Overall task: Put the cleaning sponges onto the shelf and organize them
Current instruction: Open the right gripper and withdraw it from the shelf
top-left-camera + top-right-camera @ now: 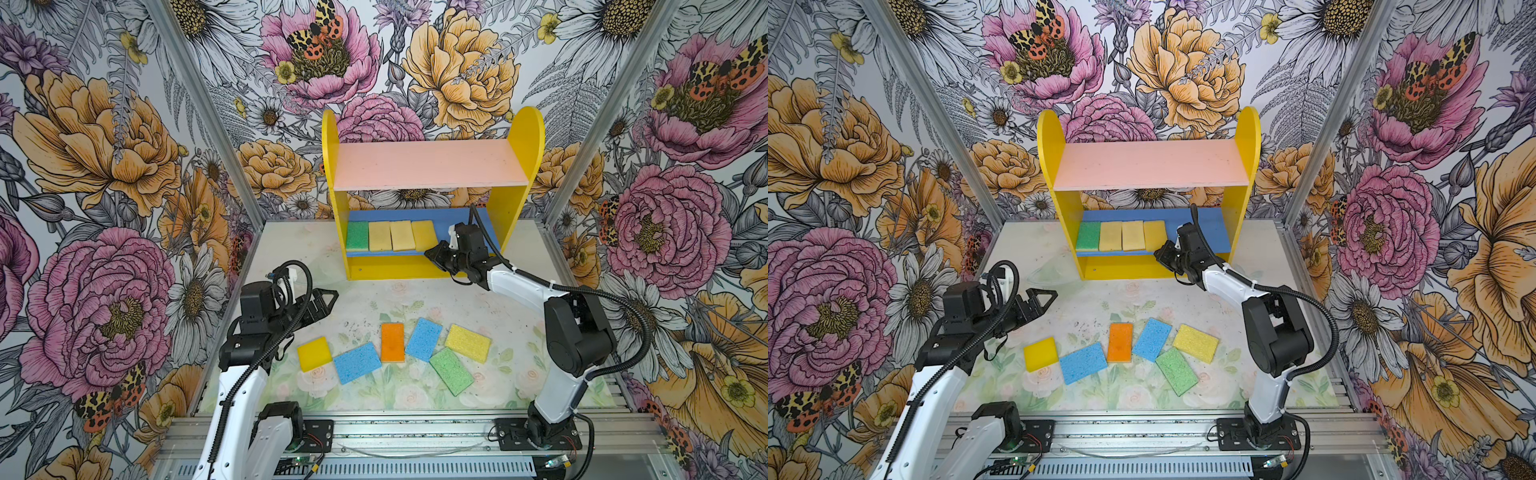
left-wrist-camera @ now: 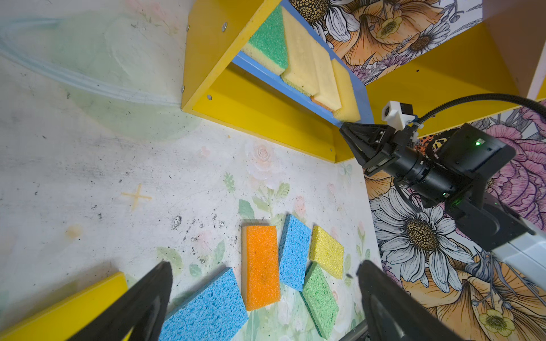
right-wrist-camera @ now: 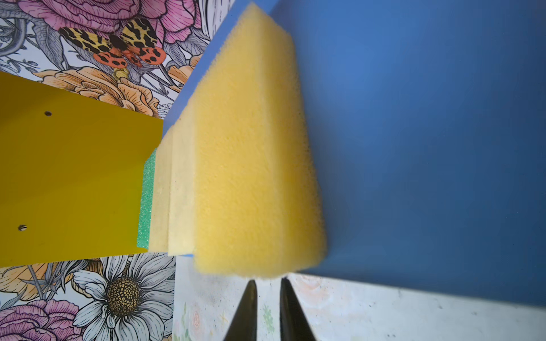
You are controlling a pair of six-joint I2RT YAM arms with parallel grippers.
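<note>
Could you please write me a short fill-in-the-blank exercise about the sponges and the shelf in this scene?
The blue lower board of the shelf holds ____ sponges in a row. In a top view, the sponge at that row's left end is ____. The sponge lying between the two blue sponges on the table is ____.
Missing words: four; green; orange.

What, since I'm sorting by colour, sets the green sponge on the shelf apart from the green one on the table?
The shelf sponge is deeper green than the table sponge. The shelf sponge sits square on the blue board; the table sponge lies askew on the table. Both are flat rectangles.
</note>
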